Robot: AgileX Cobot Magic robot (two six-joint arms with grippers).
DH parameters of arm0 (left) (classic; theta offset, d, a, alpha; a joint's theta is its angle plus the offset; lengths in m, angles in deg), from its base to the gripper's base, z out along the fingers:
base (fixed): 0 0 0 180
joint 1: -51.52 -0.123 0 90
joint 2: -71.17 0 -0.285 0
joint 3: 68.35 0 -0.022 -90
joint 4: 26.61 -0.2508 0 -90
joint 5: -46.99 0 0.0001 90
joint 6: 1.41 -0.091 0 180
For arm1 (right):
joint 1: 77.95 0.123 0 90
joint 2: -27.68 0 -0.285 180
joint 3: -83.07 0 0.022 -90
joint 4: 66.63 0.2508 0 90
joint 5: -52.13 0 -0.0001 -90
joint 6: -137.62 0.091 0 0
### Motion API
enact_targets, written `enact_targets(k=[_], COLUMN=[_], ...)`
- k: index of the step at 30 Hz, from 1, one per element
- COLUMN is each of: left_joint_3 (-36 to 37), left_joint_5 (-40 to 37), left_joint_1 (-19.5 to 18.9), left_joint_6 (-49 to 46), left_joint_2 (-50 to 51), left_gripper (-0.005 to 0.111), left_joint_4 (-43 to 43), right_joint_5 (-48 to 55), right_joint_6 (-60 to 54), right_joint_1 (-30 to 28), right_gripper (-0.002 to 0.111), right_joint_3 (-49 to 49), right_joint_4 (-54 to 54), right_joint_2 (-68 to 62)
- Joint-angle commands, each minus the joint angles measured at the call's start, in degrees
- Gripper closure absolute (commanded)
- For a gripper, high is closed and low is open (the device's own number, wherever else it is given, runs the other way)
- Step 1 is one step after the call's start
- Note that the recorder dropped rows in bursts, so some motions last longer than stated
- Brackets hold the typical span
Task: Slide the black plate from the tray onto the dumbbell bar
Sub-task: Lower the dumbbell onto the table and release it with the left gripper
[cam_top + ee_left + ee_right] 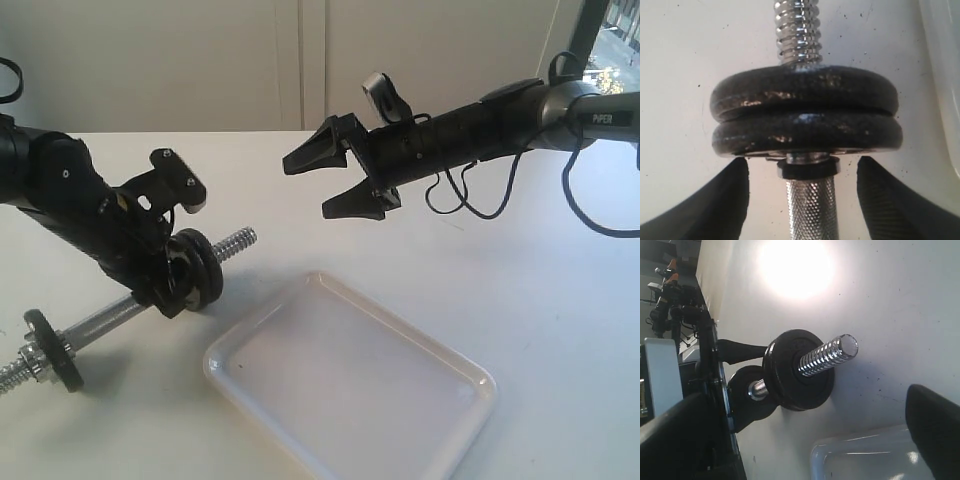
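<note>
Left gripper (802, 161) splayed wide astride the dumbbell bar (812, 212), clutching nothing, because the black plate (840, 87) sits threaded on it, snug against the neighbouring disc (805, 132), tray (450, 395) bare, right gripper (310, 187) hanging wide and empty, job looks done!

- The dumbbell bar (100, 320) lies on the desk (560, 300), left of the tray (262, 335).
- The black plate (805, 90) sits on the bar near its right end, against another disc (807, 135).
- The left hand (802, 167) straddles the bar beside them; the right hand (310, 187) hangs behind the tray.
</note>
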Motion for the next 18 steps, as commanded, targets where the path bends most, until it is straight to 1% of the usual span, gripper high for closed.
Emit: enact_targets(k=[1,8,12,15,16,18], left_joint_3=[-0.2,-0.2,-0.2,-0.2,-0.2,-0.2], left_joint_5=[-2.0,-2.9,-4.0,-5.3,-6.3,-8.4], left_joint_1=[-0.4,-2.5,-2.7,-2.7,-2.7,-2.7], left_joint_6=[0.9,3.1,4.6,8.5,10.1,12.5], left_joint_2=[-0.5,-4.3,-7.3,-10.3,-11.5,-13.8], left_gripper=[0.041,0.041,0.041,0.041,0.043,0.050], left_joint_4=[-2.4,-2.6,-2.6,-2.6,-2.6,-2.6], right_joint_5=[0.5,0.5,0.5,0.5,0.5,0.5], right_joint_6=[-0.1,-1.0,-1.2,-1.2,-1.2,-1.2], right_joint_1=[-0.2,-0.2,-0.2,-0.2,-0.2,-0.1], right_gripper=[0.003,0.003,0.006,0.015,0.021,0.036], right_joint_3=[-0.1,-0.1,-0.1,-0.1,0.1,1.4], right_joint_4=[0.1,0.1,-0.8,-3.6,-4.7,-5.0], right_joint_2=[0.7,2.3,5.2,8.3,9.5,12.3])
